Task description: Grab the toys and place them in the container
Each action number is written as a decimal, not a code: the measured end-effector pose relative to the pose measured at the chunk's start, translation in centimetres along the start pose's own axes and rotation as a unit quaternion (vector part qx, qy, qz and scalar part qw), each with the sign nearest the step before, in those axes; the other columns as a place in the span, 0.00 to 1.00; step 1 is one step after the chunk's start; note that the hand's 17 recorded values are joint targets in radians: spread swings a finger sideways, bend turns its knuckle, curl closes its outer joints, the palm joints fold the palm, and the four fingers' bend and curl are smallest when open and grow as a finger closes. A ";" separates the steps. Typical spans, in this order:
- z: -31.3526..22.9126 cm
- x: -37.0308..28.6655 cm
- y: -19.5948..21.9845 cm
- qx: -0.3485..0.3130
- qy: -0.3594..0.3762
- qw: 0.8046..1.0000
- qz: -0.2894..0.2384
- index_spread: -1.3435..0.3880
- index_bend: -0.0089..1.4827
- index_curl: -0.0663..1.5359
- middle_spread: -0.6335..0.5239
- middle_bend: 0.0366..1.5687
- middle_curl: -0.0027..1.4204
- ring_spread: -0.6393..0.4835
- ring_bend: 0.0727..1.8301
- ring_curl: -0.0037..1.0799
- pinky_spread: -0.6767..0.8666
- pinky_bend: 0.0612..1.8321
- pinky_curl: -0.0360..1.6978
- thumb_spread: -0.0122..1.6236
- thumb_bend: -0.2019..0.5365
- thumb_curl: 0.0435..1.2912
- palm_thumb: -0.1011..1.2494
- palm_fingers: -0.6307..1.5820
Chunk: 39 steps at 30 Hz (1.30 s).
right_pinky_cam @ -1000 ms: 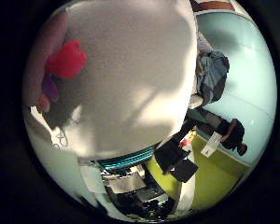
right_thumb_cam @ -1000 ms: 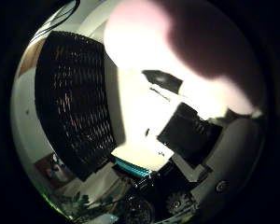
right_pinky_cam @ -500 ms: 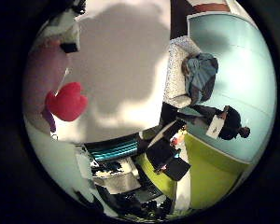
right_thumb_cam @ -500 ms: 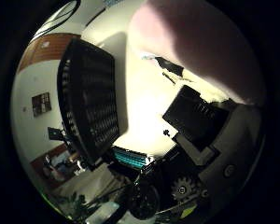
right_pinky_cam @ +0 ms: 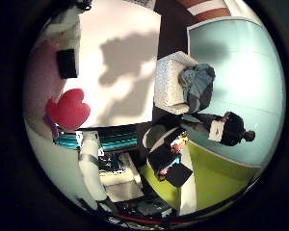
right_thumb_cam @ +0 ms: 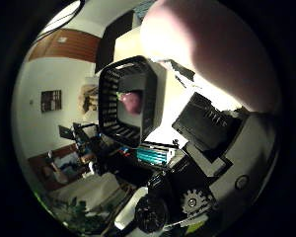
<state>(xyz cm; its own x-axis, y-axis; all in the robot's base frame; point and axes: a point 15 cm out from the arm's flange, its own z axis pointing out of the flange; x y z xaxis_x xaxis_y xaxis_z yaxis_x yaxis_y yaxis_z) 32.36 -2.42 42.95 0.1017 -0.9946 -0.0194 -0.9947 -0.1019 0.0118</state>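
A pink plush toy [right_thumb_cam: 212, 54] with a red heart [right_pinky_cam: 67, 109] lies against my palm and fills much of both views. My right hand [right_thumb_cam: 207, 128] is shut on it, black and white fingers curled round its side. Well below stands the white table [right_pinky_cam: 120, 62], with the shadow of the hand and toy on it. The black slatted container [right_thumb_cam: 111, 98] rests on that table near one edge. A small pinkish toy [right_thumb_cam: 131, 101] lies inside it. The held toy hangs clear of the table.
A teal box [right_thumb_cam: 155, 155] sits at the table's edge. Beyond the table stands a white armchair [right_pinky_cam: 168, 82] with clothes piled on it, on a dark brown floor [right_pinky_cam: 216, 178] by a pale blue wall.
The table and the container look smaller and farther off than before. My hand has risen from the table with the pink toy still in it.
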 end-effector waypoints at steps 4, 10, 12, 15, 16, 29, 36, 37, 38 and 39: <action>-1.7 -4.3 -0.5 0.018 -0.008 0.999 -0.036 0.63 0.72 0.58 0.44 0.87 0.54 0.37 0.73 0.70 0.32 0.66 0.59 0.54 0.25 0.55 0.81 0.77; -3.6 -11.4 -1.0 0.046 -0.017 0.995 -0.091 0.63 0.72 0.59 0.44 0.87 0.54 0.36 0.73 0.72 0.31 0.63 0.63 0.54 0.25 0.56 0.81 0.77; -4.1 -13.5 -1.3 0.061 -0.020 0.992 -0.106 0.63 0.72 0.59 0.44 0.86 0.54 0.36 0.72 0.72 0.31 0.62 0.64 0.54 0.25 0.57 0.81 0.77; -4.7 -16.6 -2.2 0.089 -0.028 0.988 -0.122 0.63 0.72 0.59 0.44 0.86 0.54 0.36 0.72 0.73 0.30 0.62 0.65 0.54 0.25 0.57 0.81 0.78; -4.7 -17.3 -2.5 0.096 -0.031 0.987 -0.124 0.63 0.71 0.59 0.44 0.86 0.54 0.36 0.72 0.73 0.30 0.61 0.66 0.54 0.25 0.57 0.81 0.78; -0.7 -21.8 -3.9 0.091 -0.038 0.985 -0.145 0.63 0.67 0.59 0.43 0.83 0.53 0.36 0.71 0.74 0.28 0.59 0.66 0.56 0.22 0.56 0.73 0.77; 3.3 -21.3 -3.2 0.059 -0.030 0.986 -0.151 0.53 0.23 0.47 0.37 0.54 0.42 0.33 0.62 0.58 0.17 0.52 0.52 0.67 0.24 0.44 0.62 0.46; 3.7 -21.2 -3.1 0.055 -0.028 0.986 -0.153 0.52 0.23 0.45 0.38 0.50 0.40 0.34 0.59 0.56 0.22 0.48 0.51 0.69 0.24 0.43 0.61 0.40; 3.9 -21.2 -3.1 0.053 -0.027 0.986 -0.154 0.50 0.22 0.42 0.40 0.44 0.37 0.37 0.57 0.52 0.28 0.45 0.50 0.70 0.24 0.40 0.60 0.39; 4.0 -21.1 -3.1 0.052 -0.025 0.986 -0.157 0.50 0.21 0.41 0.42 0.40 0.35 0.40 0.54 0.49 0.33 0.45 0.50 0.71 0.24 0.39 0.59 0.37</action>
<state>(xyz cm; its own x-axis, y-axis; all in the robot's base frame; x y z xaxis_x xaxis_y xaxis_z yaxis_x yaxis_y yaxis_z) 33.22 18.96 39.32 0.4057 -0.9124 -0.0547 -0.9110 -0.3988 -0.1057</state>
